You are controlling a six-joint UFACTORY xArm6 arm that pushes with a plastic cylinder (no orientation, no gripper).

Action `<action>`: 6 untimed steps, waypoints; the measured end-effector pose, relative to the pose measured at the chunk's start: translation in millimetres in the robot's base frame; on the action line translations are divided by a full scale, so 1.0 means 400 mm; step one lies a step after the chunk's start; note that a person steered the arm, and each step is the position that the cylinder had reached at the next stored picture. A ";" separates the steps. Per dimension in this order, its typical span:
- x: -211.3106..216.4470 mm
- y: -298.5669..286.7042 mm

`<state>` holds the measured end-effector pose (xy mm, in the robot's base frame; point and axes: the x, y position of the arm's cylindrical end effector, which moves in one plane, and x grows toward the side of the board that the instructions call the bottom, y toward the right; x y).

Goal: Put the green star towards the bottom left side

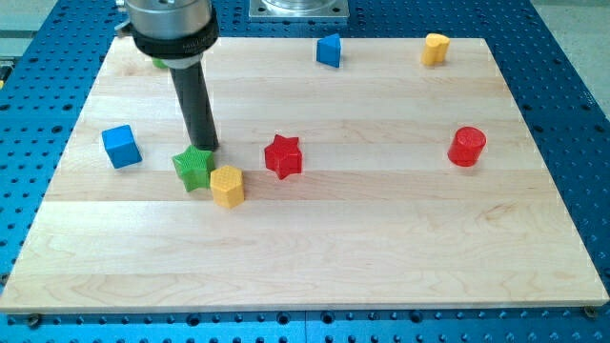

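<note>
The green star (193, 168) lies on the wooden board (315, 248), left of the middle. My tip (207, 148) stands just above the star on its upper right side, touching or nearly touching it. A yellow hexagonal block (227, 185) sits against the star's lower right. A red star (283, 155) lies further right.
A blue cube (121, 146) lies left of the green star. A blue block (329, 50) and a yellow block (436, 48) sit near the view's top edge. A red cylinder (467, 146) is at the right. A green block (159, 63) is mostly hidden behind the arm.
</note>
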<state>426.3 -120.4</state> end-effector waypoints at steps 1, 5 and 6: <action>0.031 0.047; 0.264 -0.262; 0.290 -0.314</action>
